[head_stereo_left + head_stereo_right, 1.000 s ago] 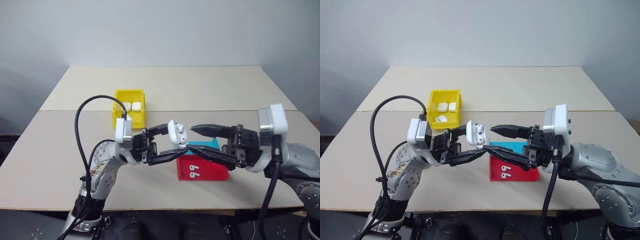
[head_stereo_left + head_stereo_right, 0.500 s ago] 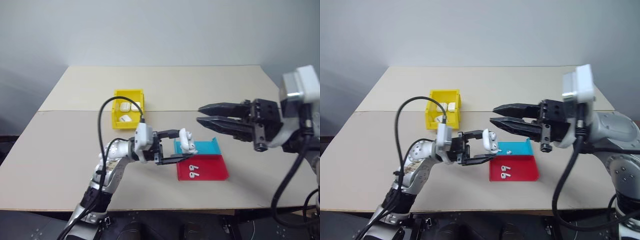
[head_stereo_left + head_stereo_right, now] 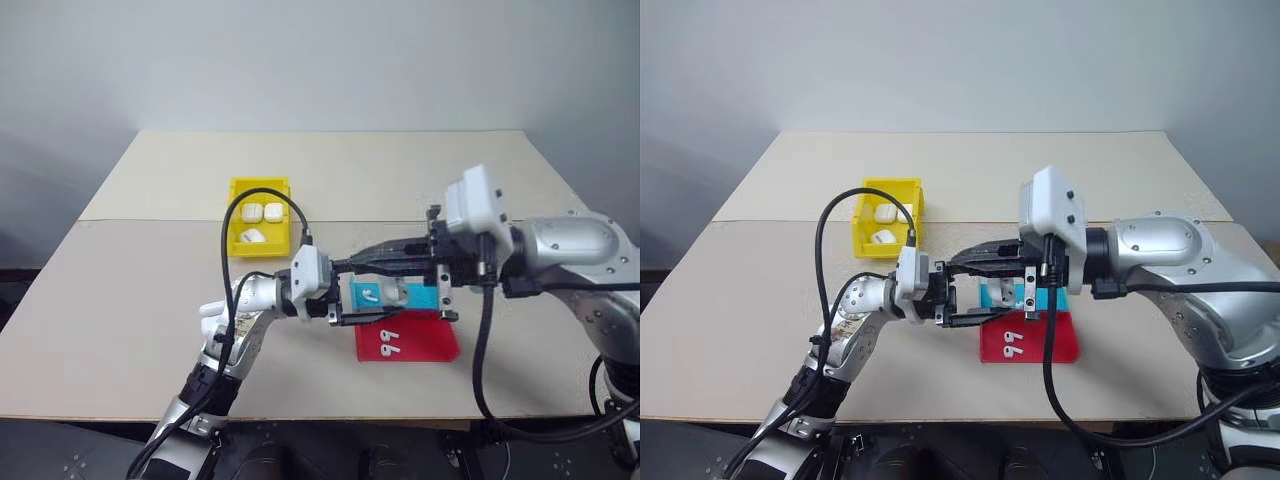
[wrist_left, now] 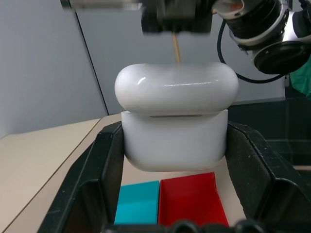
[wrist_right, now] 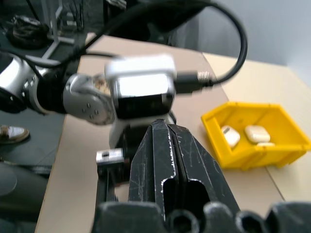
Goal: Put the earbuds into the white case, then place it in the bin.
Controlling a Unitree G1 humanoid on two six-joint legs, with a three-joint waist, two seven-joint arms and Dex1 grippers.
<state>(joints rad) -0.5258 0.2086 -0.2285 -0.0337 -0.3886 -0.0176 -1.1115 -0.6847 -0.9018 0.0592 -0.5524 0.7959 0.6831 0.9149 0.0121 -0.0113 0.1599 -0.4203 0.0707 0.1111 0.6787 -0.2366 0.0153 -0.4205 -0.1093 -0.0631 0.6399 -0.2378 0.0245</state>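
The white case [image 4: 175, 121] sits upright with its lid open, and my left gripper [image 4: 175, 145] is shut on it, one black finger on each side. In the head views that left gripper [image 3: 345, 305] hovers over the cyan tray. My right gripper [image 3: 347, 265] is shut, empty, and reaches across right above the case; I cannot tell whether it touches the lid. From its wrist camera the right gripper [image 5: 165, 127] points at the left wrist. Two earbuds [image 3: 388, 343] lie in the red tray [image 3: 435, 345]. The yellow bin [image 3: 255, 250] stands behind and to the left, holding three white cases [image 3: 262, 213].
A cyan tray [image 3: 420, 298] stands right behind the red one with small white items in it. A black cable [image 3: 235, 225] loops up from the left arm near the bin. The bin [image 5: 252, 145] is also in the right wrist view.
The right gripper has shut and swung left, over the left gripper. The case's lid, open earlier with earbuds showing, is still open. The left gripper has shifted slightly right.
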